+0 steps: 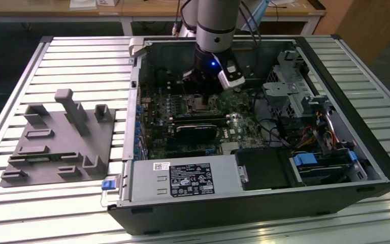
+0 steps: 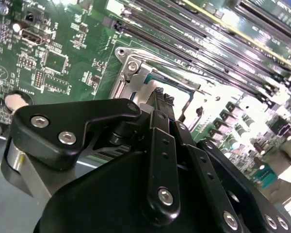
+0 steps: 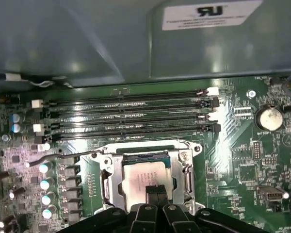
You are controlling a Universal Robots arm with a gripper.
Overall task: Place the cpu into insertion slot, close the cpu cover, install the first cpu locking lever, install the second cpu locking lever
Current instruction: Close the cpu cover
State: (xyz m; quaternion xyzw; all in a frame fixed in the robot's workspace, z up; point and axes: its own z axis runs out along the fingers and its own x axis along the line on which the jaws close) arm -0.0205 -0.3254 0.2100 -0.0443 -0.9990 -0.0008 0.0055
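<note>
The cpu (image 3: 143,175), pale silvery-grey, lies flat in the insertion slot (image 3: 186,147) on the green board. The silvery cpu cover (image 3: 111,175) lies down around it, and the chip shows through its window. My gripper (image 3: 155,191) is shut, its dark fingertips together just over the chip's near edge, with nothing between them. In the second wrist view the gripper (image 2: 163,96) points down at the cover (image 2: 131,73). A thin metal locking lever (image 3: 63,156) runs out sideways from the socket's corner. In the exterior view the arm's wrist (image 1: 212,66) stands over the slot (image 1: 199,105) inside the case.
Several memory slots (image 3: 131,114) run just beyond the socket, and a row of capacitors (image 3: 44,184) stands beside it. A round battery (image 3: 268,118) sits on the board. The open computer case (image 1: 357,101) walls the space in. A grey fixture (image 1: 59,137) rests on the table at the exterior view's left.
</note>
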